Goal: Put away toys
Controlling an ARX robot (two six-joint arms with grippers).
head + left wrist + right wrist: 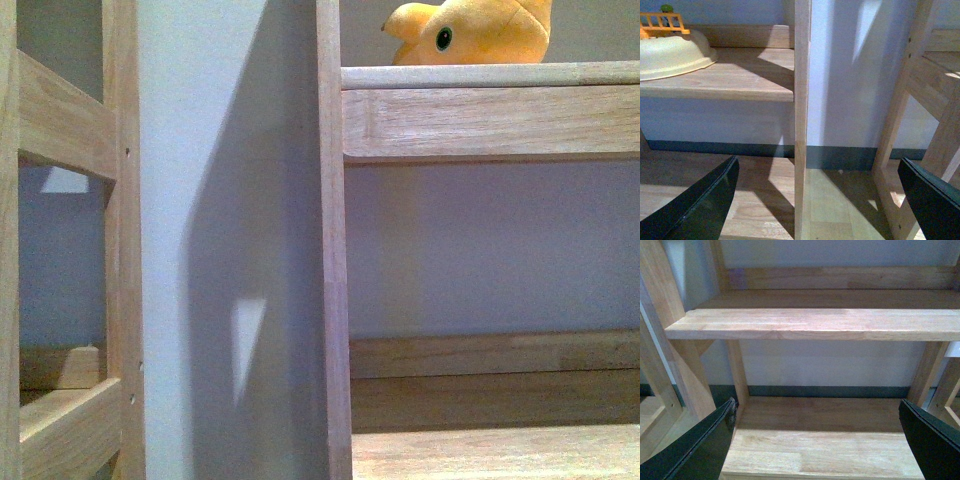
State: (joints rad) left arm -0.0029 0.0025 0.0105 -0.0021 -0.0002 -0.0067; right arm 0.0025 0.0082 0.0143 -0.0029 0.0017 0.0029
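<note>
Orange-yellow plush toy point(478, 32) on upper shelf point(490, 75); likely light, soft, compressible. Best pinched across rounded body. Left gripper point(817, 200) and right gripper point(815, 440) spread wide, empty.

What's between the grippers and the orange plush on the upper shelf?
Nothing visibly blocks it, though no view shows a gripper and the toy together. The orange plush animal sits on the upper shelf, seen only in the front view. The left gripper and right gripper are open and empty, both facing lower shelves.
</note>
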